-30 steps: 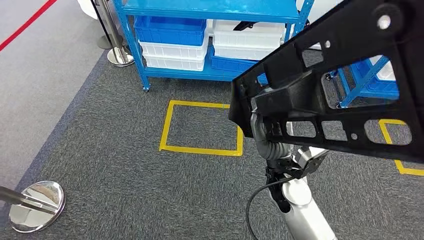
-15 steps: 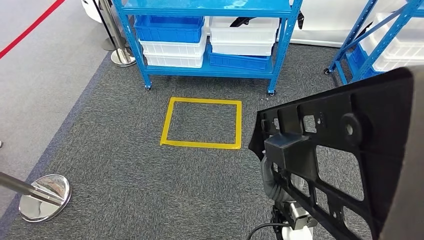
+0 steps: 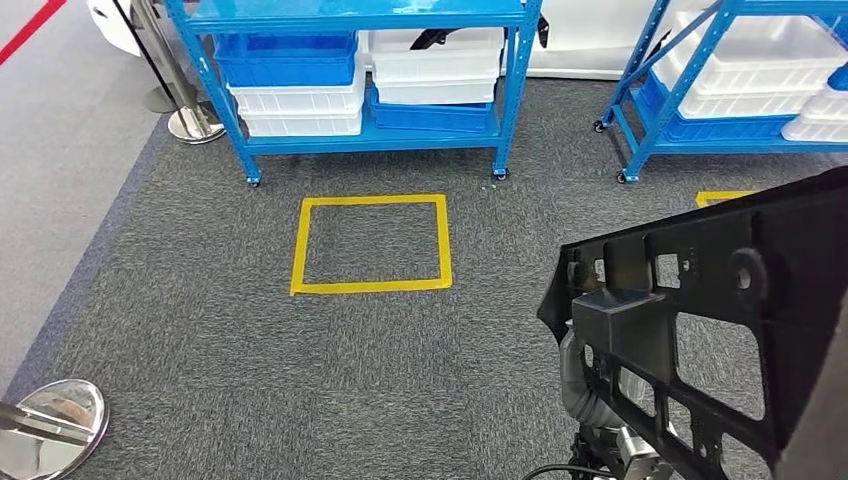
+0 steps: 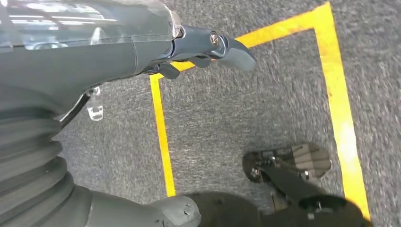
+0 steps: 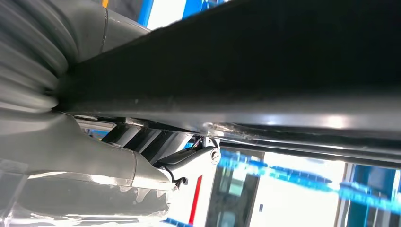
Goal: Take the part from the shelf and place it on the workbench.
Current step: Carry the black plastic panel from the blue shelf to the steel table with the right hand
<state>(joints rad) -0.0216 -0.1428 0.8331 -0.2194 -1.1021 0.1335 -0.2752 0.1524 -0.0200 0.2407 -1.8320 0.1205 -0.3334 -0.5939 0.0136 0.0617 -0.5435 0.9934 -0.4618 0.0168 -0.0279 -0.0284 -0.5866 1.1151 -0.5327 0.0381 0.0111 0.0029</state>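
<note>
Grey carpet (image 3: pixel 200 350) view has shifted; right hand (image 3: pixel 585 385) still grips part (image 3: pixel 720 300); left hand (image 4: pixel 208 47) empty.

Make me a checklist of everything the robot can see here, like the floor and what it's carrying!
Surface: grey carpet with a yellow taped square; no workbench seen.
Job's things: large black part, full of cut-outs, carried at the robot's right side.
Clutter: nothing seen.
Hands: right hand grips the part from beneath; left hand hangs over the carpet, holding nothing.
Cables: black cable looping by the right wrist.
Surroundings: blue shelves stacked with blue and white bins; chrome post base.
</note>
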